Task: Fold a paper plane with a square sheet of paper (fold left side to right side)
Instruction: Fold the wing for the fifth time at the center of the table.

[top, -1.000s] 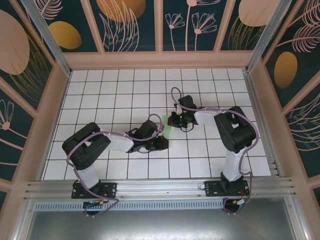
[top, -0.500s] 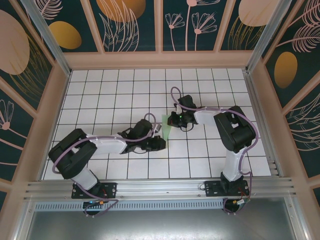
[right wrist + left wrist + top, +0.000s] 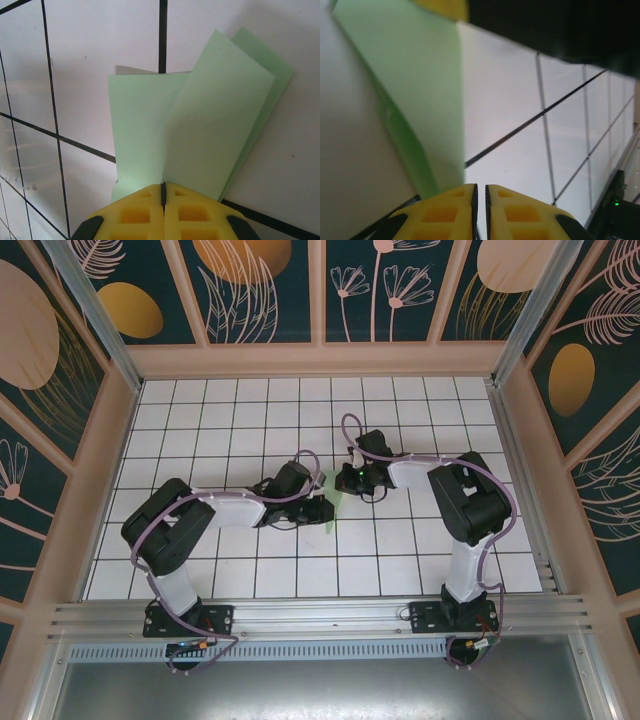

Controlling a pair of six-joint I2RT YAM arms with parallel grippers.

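At the right gripper (image 3: 163, 186), the yellow fingers (image 3: 135, 216) are being pressed together. The paper (image 3: 200, 125) is being clamped between their tips by its near edge. Just ahead of the tips the pale green sheet is being held folded, with its layers fanned apart. One leaf is being carried straight ahead and a little left, and another is being slanted ahead to the right. A further edge is being glimpsed behind the slanted leaf. Beyond the paper, the white table (image 3: 90, 60) is being crossed by dark grid lines.

At the left gripper (image 3: 480, 189), the fingers (image 3: 440, 216) are being held slightly apart, with a narrow gap between them. The paper (image 3: 420, 65) is being met just left of the tips. Its lower end is being hidden by the left finger, so whether it is being nipped cannot be told. From there it is being raised off the table (image 3: 520, 125), ahead and to the left, blurred. At its far end a yellow piece under a dark body is being seen.

From above, the left gripper (image 3: 320, 510) and the right gripper (image 3: 343, 483) are being held close together. Between them the paper (image 3: 334, 508) is being shown as a thin green sliver at mid-table (image 3: 230, 420).
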